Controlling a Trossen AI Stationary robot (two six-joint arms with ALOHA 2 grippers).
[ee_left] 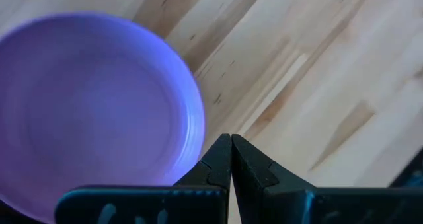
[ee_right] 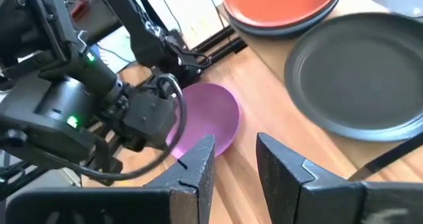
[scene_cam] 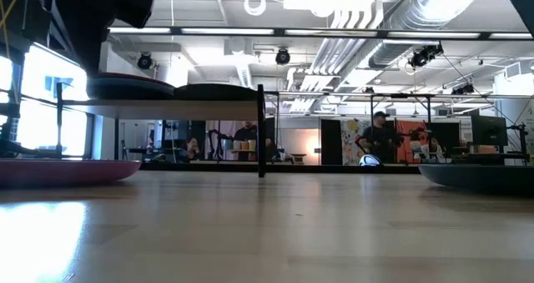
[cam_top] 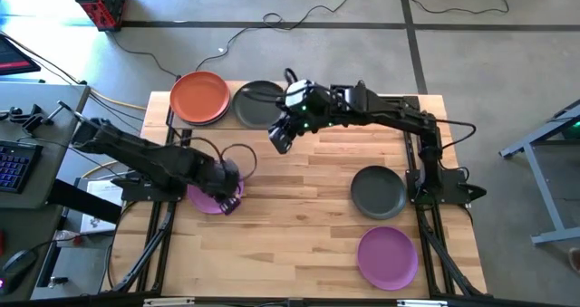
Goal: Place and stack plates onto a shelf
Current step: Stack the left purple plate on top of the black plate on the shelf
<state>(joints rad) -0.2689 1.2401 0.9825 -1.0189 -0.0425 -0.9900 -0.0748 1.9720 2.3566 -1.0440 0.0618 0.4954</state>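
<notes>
The shelf [cam_top: 237,117] stands at the table's far left. On it, an orange plate [cam_top: 199,95] tops a stack, and a dark grey plate [cam_top: 258,103] lies beside it. A purple plate [cam_top: 207,198] lies flat on the table in front of the shelf. My left gripper [cam_top: 227,196] [ee_left: 231,145] is shut and hovers over the bare table just off that plate's rim [ee_left: 197,128]. My right gripper [cam_top: 281,137] [ee_right: 236,145] is open and empty. It hangs in front of the shelf's dark grey plate [ee_right: 363,78], tilted toward the purple plate [ee_right: 215,115].
On the table's right side lie a second dark grey plate [cam_top: 378,191] and another purple plate [cam_top: 388,257] near the front edge. The middle of the tabletop [cam_top: 299,225] is bare wood. The shelf's black post [scene_cam: 261,133] stands between the two plate areas.
</notes>
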